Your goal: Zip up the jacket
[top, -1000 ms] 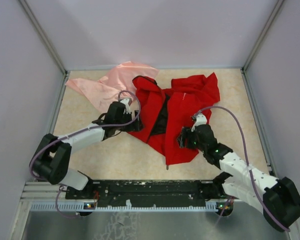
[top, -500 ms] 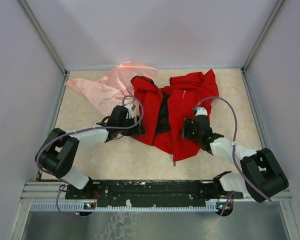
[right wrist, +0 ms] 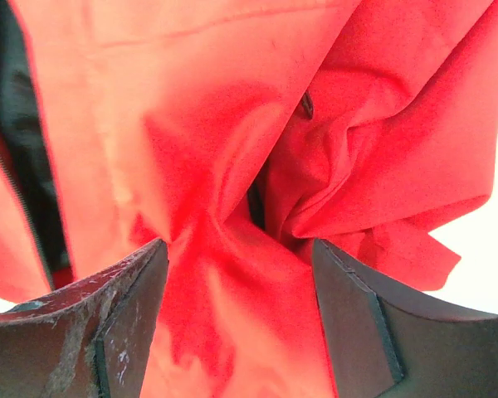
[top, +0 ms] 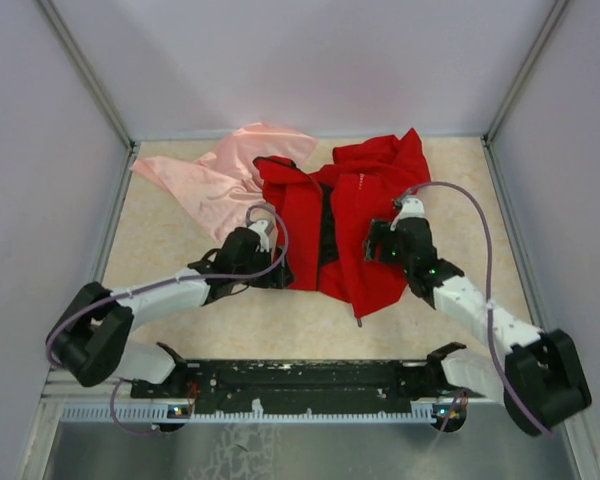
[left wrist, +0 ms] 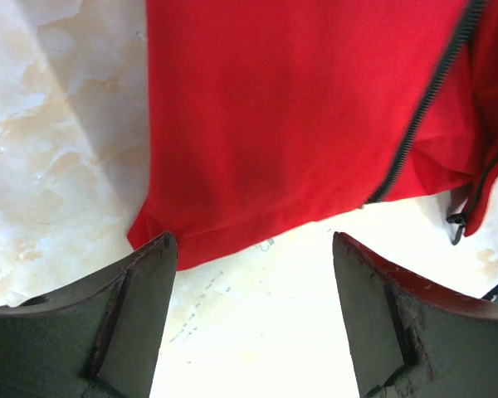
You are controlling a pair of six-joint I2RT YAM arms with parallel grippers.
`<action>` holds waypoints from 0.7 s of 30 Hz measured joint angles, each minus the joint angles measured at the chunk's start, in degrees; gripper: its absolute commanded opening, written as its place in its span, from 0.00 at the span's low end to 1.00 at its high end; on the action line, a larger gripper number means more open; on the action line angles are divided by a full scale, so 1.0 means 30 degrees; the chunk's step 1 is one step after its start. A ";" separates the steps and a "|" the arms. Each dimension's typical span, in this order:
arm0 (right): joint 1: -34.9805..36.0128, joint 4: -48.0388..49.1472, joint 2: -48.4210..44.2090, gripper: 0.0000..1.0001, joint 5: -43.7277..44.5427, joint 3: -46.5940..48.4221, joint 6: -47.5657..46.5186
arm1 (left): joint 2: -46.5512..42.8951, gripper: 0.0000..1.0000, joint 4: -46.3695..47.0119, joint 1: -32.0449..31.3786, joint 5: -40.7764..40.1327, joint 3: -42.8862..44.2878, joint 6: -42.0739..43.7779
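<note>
The red jacket lies crumpled and unzipped at the middle of the table, its dark lining showing along the open front. My left gripper hovers at the jacket's near left hem. In the left wrist view it stands open over bare table, just short of the red hem. The black zipper runs down to a pull at the right. My right gripper hovers above the jacket's right panel. Seen from the right wrist, it is spread wide, with bunched red folds between the fingers.
A pale pink shiny cloth lies at the back left, touching the jacket's collar side. The marbled tabletop is walled on three sides. A black rail with both arm bases runs along the near edge.
The jacket has shifted toward the back wall. My right gripper moved back with it. My left gripper came nearer, to the hem.
</note>
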 measured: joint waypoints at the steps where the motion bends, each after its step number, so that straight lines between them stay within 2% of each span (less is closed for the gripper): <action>1: 0.0087 -0.0386 -0.1078 0.71 0.0087 -0.0146 -0.0036 | -0.0437 0.81 -0.0175 -0.0219 -0.0211 -0.0073 -0.0022; 6: 0.1406 -0.1785 -0.5544 0.71 0.0780 -0.1115 0.0000 | -0.2120 0.81 -0.0495 -0.1588 -0.1064 -0.0204 -0.0255; 10: 0.3308 -0.2703 -0.6943 0.71 0.0911 -0.1807 0.0255 | -0.2936 0.81 -0.0495 -0.2368 -0.1596 -0.0306 -0.0525; 18: 0.7067 -0.4226 -0.4940 0.70 0.2841 -0.1931 0.0750 | -0.4138 0.81 -0.0284 -0.2973 -0.1931 -0.0758 -0.1195; 21: 0.8284 -0.4728 -0.3781 0.65 0.3767 -0.1923 0.0940 | -0.4204 0.81 -0.0095 -0.3162 -0.1931 -0.0911 -0.1450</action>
